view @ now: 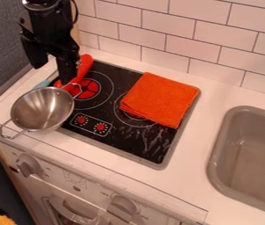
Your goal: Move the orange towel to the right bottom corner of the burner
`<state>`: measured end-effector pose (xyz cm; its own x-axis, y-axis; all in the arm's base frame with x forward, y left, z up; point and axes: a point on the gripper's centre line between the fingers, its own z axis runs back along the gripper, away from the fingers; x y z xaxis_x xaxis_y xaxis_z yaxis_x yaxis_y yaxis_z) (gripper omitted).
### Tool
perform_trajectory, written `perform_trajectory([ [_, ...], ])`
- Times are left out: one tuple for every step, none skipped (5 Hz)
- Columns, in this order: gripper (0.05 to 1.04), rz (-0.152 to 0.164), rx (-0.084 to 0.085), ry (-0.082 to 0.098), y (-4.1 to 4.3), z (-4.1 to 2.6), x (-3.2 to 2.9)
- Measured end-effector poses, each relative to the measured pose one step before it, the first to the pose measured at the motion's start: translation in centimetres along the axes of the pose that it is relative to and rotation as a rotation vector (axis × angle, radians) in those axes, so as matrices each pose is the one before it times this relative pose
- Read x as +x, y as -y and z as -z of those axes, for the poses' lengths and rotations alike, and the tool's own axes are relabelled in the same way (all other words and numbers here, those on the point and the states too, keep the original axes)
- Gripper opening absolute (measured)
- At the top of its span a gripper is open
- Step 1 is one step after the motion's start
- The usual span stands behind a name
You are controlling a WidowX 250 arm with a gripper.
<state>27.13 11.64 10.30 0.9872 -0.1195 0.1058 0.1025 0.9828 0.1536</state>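
The orange towel (160, 99) lies folded into a thick, slightly uneven square over the far right part of the black burner (114, 143), covering part of the right-hand ring, with its layered edge facing near and left. The gripper (53, 74) hangs above the far left corner, beside the red utensil (85, 66) and beyond the metal pot (41, 109); its two fingers stand well apart, and it seems to have hold of nothing. The towel looks like soft, fuzzy cloth, so it should be light, limp and hard to damage, with plenty of grip for the fingers. Its trouble is slackness: pinched by a single layer, it would probably unfold or trail. A better hold would be a deep pinch through all the layers, either near the middle, where the weight would hang evenly, or just in from the near edge, with the fingers pressed low enough to gather a ridge. The glossy cooktop should let the cloth slide easily, so a low lift or a gentle drag toward the near right corner would probably do. The travel is short, but a careless release could leave a flap over the rim on the side of the sink (219, 162). Setting the cloth down low before letting go should keep the fold tidy.
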Motion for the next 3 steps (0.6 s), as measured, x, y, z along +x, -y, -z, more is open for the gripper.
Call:
perform_trajectory([
  [1.0, -0.004, -0.0135, -0.0266, 0.362, 0.881, -0.076],
  [1.0, 0.0297, -0.0013, 0.0026, 2.637, 0.47, 1.459],
  [1.0, 0.0162, -0.0121, 0.0064, 2.052, 0.752, 1.99],
])
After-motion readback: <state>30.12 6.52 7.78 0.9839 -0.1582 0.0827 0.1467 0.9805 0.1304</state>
